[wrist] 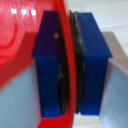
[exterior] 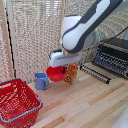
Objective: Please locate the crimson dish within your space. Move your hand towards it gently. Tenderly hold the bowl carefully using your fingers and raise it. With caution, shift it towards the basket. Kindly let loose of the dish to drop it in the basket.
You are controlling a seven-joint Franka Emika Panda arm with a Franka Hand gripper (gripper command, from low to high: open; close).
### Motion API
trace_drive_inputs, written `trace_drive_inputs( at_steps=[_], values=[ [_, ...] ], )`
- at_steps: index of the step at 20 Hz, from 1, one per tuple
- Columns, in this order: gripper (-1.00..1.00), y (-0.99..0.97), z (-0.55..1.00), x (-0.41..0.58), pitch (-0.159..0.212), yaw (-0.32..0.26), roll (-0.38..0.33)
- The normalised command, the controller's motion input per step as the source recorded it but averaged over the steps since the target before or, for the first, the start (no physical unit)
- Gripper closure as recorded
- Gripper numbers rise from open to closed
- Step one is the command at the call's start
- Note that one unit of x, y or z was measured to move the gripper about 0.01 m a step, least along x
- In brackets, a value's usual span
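The small red bowl (exterior: 56, 74) hangs in the air above the wooden table, tilted, held by its rim. My gripper (exterior: 57, 66) is shut on that rim, to the right of the blue mug in the exterior view. In the wrist view the red rim (wrist: 70, 65) runs between my two dark-blue fingers (wrist: 49, 65), which press on it from both sides. The red wire basket (exterior: 17, 102) with its blue-grey rim stands at the exterior view's lower left, apart from the bowl.
A blue mug (exterior: 41, 80) stands on the table between bowl and basket. An orange patterned packet (exterior: 72, 73) stands just right of the bowl. A black wire rack (exterior: 112, 59) sits at the back right. A wicker screen (exterior: 30, 35) stands behind.
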Motion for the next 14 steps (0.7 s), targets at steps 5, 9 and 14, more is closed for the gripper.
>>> trace_drive_inputs(
  at_steps=[5, 9, 14],
  values=[
    [1.00, 0.86, 0.78, 0.118, 0.109, 0.011, 0.001],
    [1.00, 0.90, 0.63, 0.066, 0.090, 0.001, 0.000],
    [1.00, 0.97, 0.20, 0.026, 0.068, 0.000, -0.007]
  ],
)
